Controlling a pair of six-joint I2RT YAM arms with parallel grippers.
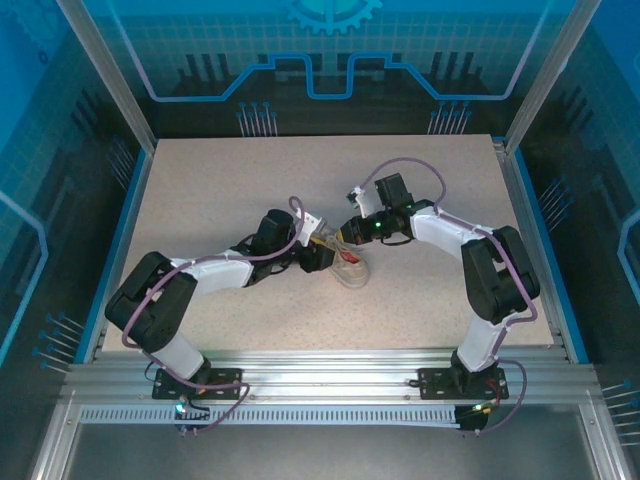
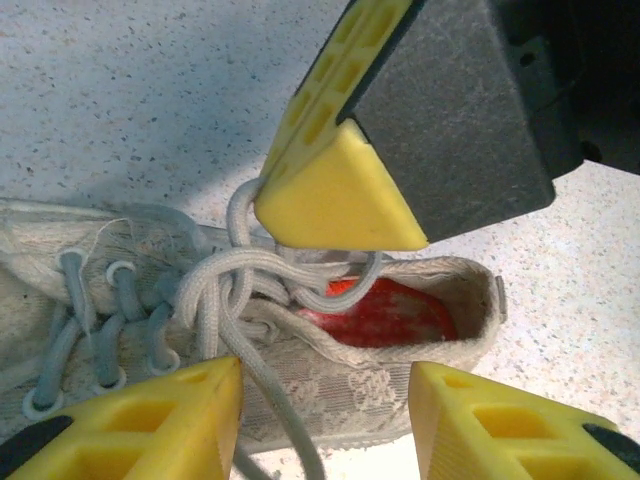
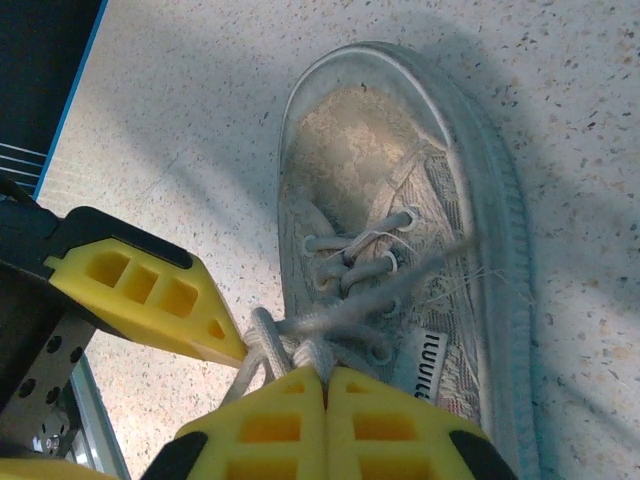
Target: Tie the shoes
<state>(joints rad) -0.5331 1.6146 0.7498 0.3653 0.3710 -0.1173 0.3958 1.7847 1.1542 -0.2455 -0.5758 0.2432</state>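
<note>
From above, the whitish-grey sneaker (image 1: 352, 272) sat near the middle of the speckled desk (image 1: 220, 180), with both arms bent inward over it. The left hand (image 1: 322, 252) came in from the left and the right hand (image 1: 345, 237) from the right, the two meeting just above the sneaker's open end, where a little red showed. In the left wrist view, the left hand (image 2: 325, 425) stood open, its two yellow fingers well apart at the bottom edge. A white strand of the laces (image 2: 215, 290) ran down through the gap, and nothing was pinched between them. Just beyond lay the sneaker's (image 2: 340, 395) lacy side wall and its red insole (image 2: 390, 312). The right hand (image 2: 340, 195) pressed its closed yellow tip down onto the tangle of laces at the throat, with a loop curling around that tip. In the right wrist view, the right hand (image 3: 325, 385) was closed, fingers flush together, and the laces (image 3: 350, 275) gathered right at its tips. A strand appeared caught in the seam, though the contact was partly hidden. The sneaker (image 3: 370, 150) lay sole down on the desk (image 3: 200, 100), toe pointing away from the camera. One lace stretched blurred across the tongue, and a small printed tag (image 3: 428, 358) sat beside the fingertips. A yellow finger (image 3: 150, 290) of the left hand sat just left of the knot — near the laces, not gripping them.
</note>
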